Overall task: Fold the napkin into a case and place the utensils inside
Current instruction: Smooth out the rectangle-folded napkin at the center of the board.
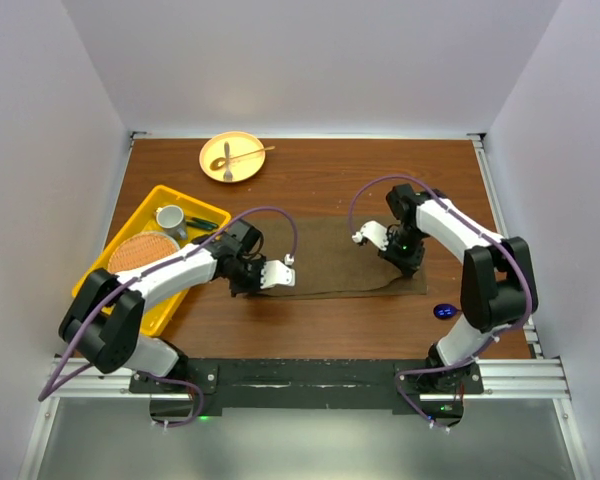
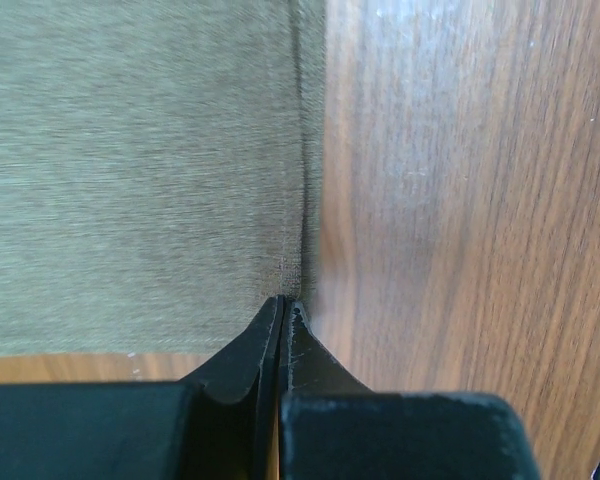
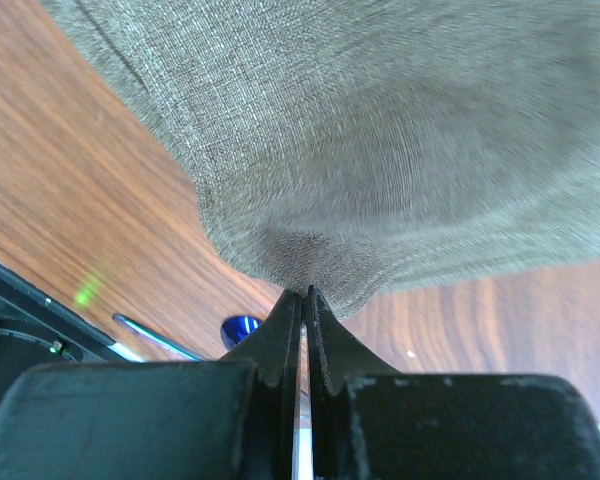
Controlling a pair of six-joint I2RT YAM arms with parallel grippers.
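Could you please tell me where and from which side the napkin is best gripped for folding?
Pinch the napkin by its hemmed edge near a corner, coming in low from outside. It lies flat and thin on the table, so only an edge gives something to close on. The left tool is shut on the hem this way; the right tool pinches a lifted edge.

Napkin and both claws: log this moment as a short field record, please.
napkin: olive-brown cloth lying on the wooden table, not yet a case
left claw: shut on a corner at the napkin's left end
right claw: shut on the napkin's right side, cloth bunched at the pinch
blue spoon: on the table right of the napkin, apart from it
yellow plate: far side, holding pale utensils
yellow tray: left side, holds a mug and woven mat
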